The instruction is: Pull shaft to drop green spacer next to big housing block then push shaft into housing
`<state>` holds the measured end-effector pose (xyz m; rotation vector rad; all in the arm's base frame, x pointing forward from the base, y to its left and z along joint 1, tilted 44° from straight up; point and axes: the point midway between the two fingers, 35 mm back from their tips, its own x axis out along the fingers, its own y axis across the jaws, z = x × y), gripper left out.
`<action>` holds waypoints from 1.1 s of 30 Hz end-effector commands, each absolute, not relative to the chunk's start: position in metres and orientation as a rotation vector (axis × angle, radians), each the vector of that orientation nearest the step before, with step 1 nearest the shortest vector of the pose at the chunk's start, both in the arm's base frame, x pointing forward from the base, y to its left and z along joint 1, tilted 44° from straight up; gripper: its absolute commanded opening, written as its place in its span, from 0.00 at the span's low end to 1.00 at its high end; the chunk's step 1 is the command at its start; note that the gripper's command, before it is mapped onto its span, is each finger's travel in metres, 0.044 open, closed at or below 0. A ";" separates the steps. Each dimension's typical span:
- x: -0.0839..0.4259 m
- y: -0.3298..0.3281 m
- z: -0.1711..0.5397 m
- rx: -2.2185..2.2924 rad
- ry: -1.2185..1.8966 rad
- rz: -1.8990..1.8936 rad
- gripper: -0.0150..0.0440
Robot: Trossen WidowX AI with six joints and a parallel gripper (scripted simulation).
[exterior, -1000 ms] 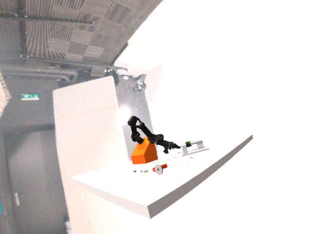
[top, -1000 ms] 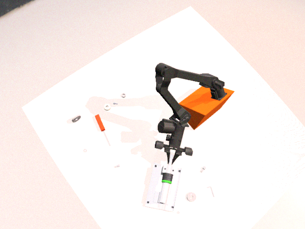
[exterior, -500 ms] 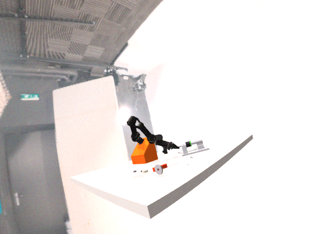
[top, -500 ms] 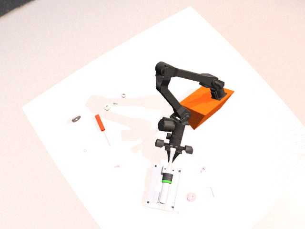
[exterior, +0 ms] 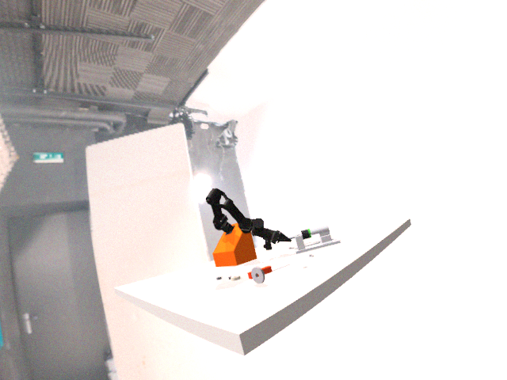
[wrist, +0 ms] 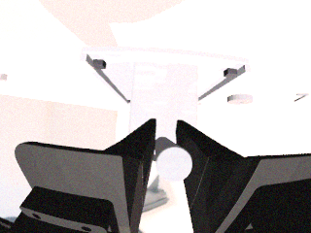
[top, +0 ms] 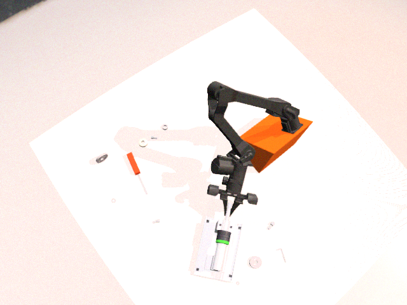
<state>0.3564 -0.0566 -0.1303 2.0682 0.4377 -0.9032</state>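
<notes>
The pale shaft point(top: 229, 205) point(wrist: 175, 164) sticks out of the near support point(exterior: 299, 242) toward the arm. My gripper point(top: 227, 215) point(exterior: 291, 240) point(wrist: 165, 124) is shut on the shaft; the round end shows between the fingers in the wrist view. The green spacer point(top: 222, 242) point(exterior: 309, 233) is on the shaft line, against the white housing block point(top: 219, 257) point(exterior: 320, 230). Black spacers point(top: 224, 234) point(exterior: 305, 234) sit between it and the near support; their number cannot be told. All this stands on the base plate point(top: 203, 246). The shaft inside the housing is hidden.
The orange arm base point(top: 268, 139) point(exterior: 234, 249) stands behind the gripper. A red-handled screwdriver point(top: 133, 163) point(exterior: 266, 270), a dark disc point(top: 102, 158), rings and small parts lie left in the top view. A pale disc point(top: 255, 262) point(wrist: 240, 99) and a hex key point(top: 282, 255) lie right of the plate.
</notes>
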 end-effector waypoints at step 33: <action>0.352 -0.059 -0.128 2.063 0.440 -0.903 0.25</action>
